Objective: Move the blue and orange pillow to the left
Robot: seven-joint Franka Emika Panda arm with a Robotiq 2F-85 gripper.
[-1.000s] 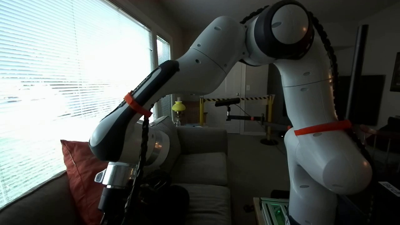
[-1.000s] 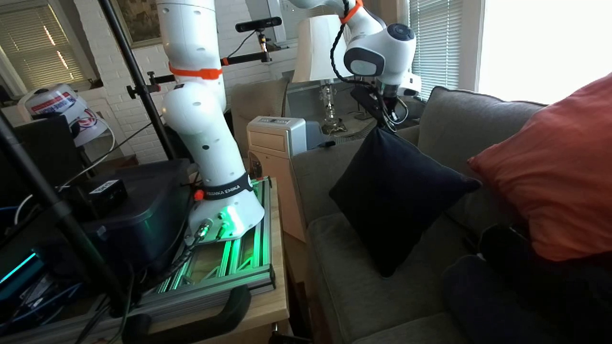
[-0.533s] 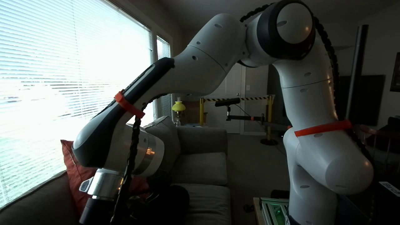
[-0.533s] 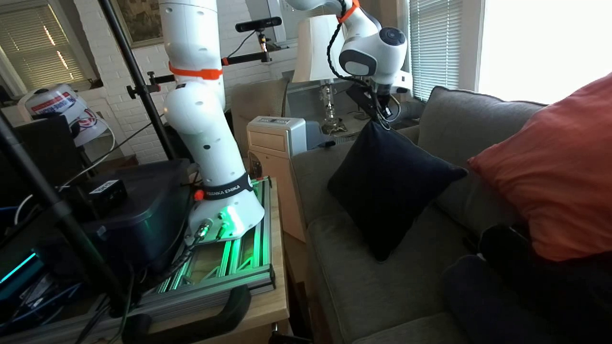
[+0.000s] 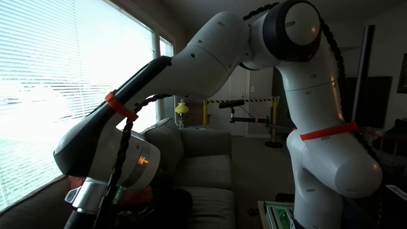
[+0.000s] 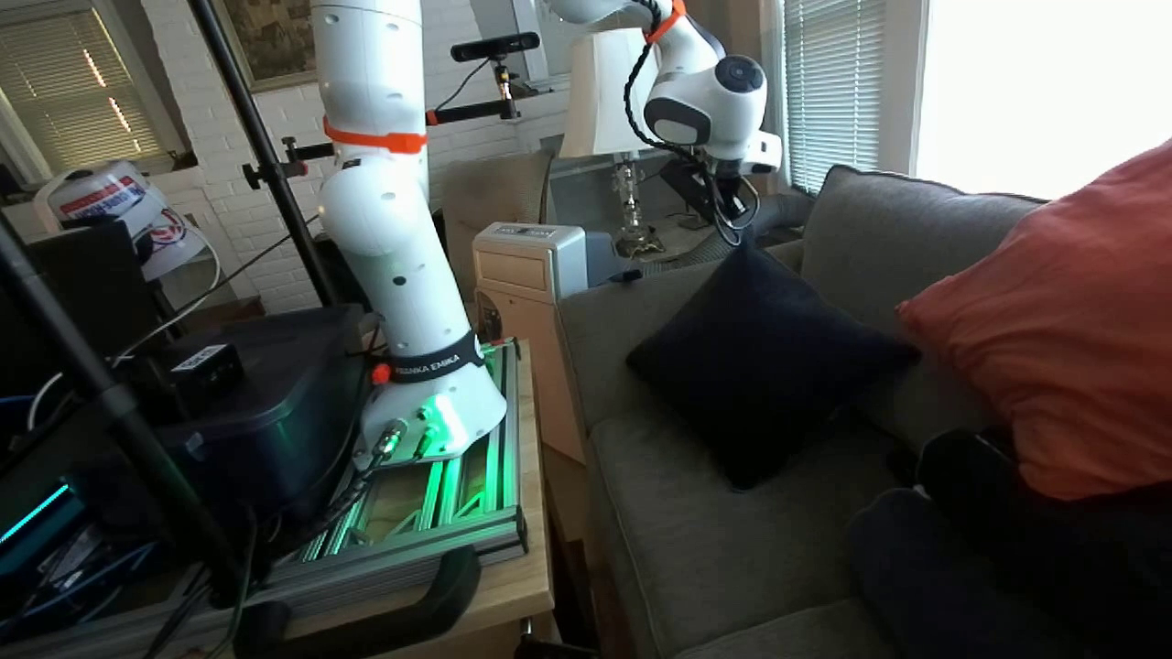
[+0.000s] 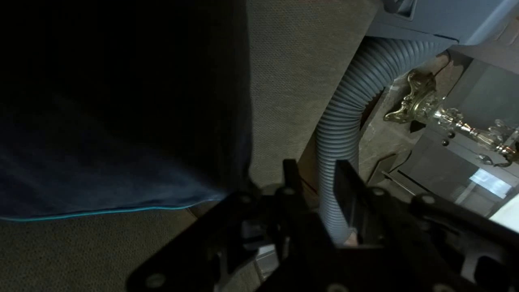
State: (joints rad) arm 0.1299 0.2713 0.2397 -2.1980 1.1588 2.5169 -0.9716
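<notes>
In an exterior view, the orange pillow (image 6: 1080, 339), creased, sits by the back of the sofa (image 6: 902, 238), its right side cut off by the frame; a dark heap (image 6: 971, 549) below it is too murky to make out. Beyond, the dark blue pillow (image 6: 769, 357) lies tilted on the seat. Just over its top corner the arm (image 6: 705, 110) bends downward; in the wrist view the jaws stand parted, a grey hose (image 7: 338, 129) showing through the gap. Whether they touch that pillow is unclear.
</notes>
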